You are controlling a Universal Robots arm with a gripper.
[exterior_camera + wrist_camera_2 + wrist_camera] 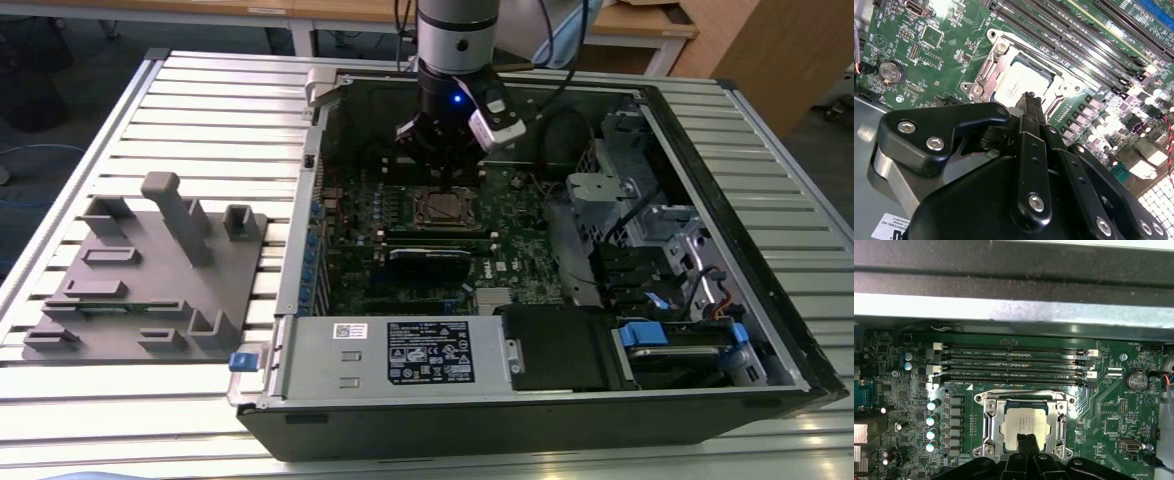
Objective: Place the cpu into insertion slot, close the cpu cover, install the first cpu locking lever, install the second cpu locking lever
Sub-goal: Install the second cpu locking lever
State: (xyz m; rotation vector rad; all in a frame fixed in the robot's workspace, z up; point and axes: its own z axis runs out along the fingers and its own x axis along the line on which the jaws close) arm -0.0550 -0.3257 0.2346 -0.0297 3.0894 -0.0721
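Black 2-fingered gripper (1025, 442) hangs low inside the open black computer case (534, 420), its fingers (1030, 107) pressed together with nothing between them, their tips just above one edge of the small flat square cpu (1025, 426) with its dull silver-grey top. That cpu lies seated in the silvery-rimmed square insertion slot (990, 427) on the green motherboard (909, 405). Around the chip lies the thin silvery metal cpu cover (999, 62), flat on the socket. 4 long black memory slots (1014, 365) run just beside the socket.
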